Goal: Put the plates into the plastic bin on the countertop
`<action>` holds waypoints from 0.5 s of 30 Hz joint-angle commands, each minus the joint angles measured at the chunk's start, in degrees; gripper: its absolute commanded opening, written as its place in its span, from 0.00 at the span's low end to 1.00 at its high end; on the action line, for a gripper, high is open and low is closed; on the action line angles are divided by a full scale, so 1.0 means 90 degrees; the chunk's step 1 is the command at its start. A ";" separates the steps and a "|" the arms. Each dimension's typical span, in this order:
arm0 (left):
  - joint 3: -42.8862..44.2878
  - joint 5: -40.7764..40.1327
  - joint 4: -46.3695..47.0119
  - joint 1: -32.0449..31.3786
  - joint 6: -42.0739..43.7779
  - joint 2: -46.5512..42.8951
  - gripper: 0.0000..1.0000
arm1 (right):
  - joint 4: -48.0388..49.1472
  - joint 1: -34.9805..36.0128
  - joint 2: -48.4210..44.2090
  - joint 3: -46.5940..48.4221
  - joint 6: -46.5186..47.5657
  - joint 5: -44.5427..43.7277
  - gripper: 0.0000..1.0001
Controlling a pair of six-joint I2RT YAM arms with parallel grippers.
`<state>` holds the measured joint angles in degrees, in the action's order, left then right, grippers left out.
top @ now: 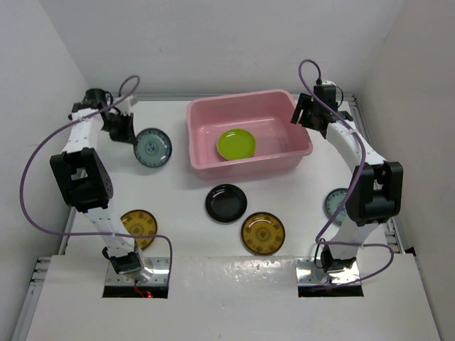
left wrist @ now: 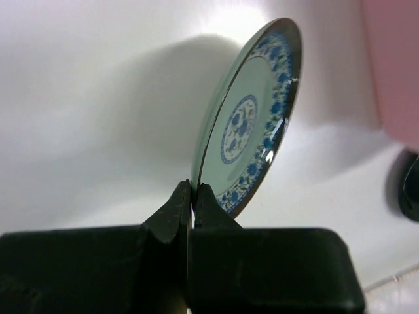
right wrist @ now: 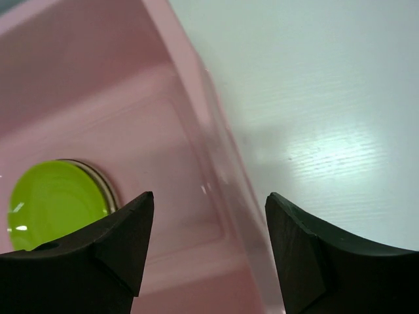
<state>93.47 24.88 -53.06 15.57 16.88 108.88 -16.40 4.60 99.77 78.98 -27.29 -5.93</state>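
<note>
The left pincer [left wrist: 192,193] is clamped tight on the rim of a teal-blue patterned plate [left wrist: 252,118], its two fingers pinching the near edge with no gap showing between them. The plate stands out beyond the fingertips, its patterned face turned to the wrist camera. From above, this plate [top: 153,147] sits just left of the pink plastic bin [top: 245,169], apart from its wall. Whether it hangs free of the tabletop [top: 178,192] I cannot tell.

The right pincer [right wrist: 206,245] stands wide apart and holds nothing. It hangs over the bin's right wall, with the rim running between its fingers in the wrist view. A lime green plate [top: 236,144] lies on top of another plate in the bin.

In front of the bin, a glossy black plate [top: 226,202] and an amber patterned plate [top: 263,233] lie near each other. A second amber plate [top: 138,226] lies beside the left arm, and another teal plate [top: 335,204] shows partly behind the right arm. The tabletop is white and glossy, closed in by plain white walls.
</note>
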 commanded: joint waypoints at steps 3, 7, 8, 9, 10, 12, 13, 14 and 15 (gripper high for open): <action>0.1603 0.0584 -0.0101 0.0008 -0.0078 -0.0057 0.00 | -0.0648 -0.0160 0.0506 0.0384 0.0502 -0.0182 0.63; 0.2454 0.0751 -0.0101 -0.0069 -0.0371 0.0001 0.00 | -0.0531 -0.0150 0.0770 0.0210 0.0503 0.0122 0.46; 0.2640 0.0751 -0.0101 -0.0128 -0.0440 0.0002 0.00 | -0.0425 -0.0121 0.0761 0.0151 0.0445 0.0200 0.42; 0.3009 0.0818 -0.0101 -0.0129 -0.0576 0.0002 0.00 | -0.0240 -0.0092 0.0683 0.0083 0.0405 0.0297 0.33; 0.3187 0.0877 -0.0101 -0.0312 -0.0577 0.0069 0.00 | -0.0151 -0.0062 0.0586 -0.0150 0.0405 0.0356 0.29; 0.3461 0.0945 -0.0101 -0.0528 -0.0665 0.0070 0.00 | 0.0142 0.0064 0.0449 -0.0279 0.0415 0.0405 0.25; 0.3530 0.0946 0.0054 -0.0800 -0.0849 0.0070 0.00 | 0.0153 0.0084 0.0429 -0.0357 0.0454 0.0415 0.21; 0.3530 0.1014 0.0133 -0.0948 -0.0938 0.0070 0.00 | 0.0182 0.0113 0.0409 -0.0367 0.0435 0.0415 0.20; 0.3530 0.1014 0.0230 -0.1104 -0.1103 0.0070 0.00 | 0.0172 0.0181 0.0409 -0.0358 0.0386 0.0396 0.17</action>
<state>123.55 30.33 -52.86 10.48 11.22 109.43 -18.15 4.75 105.23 76.53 -21.85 -3.20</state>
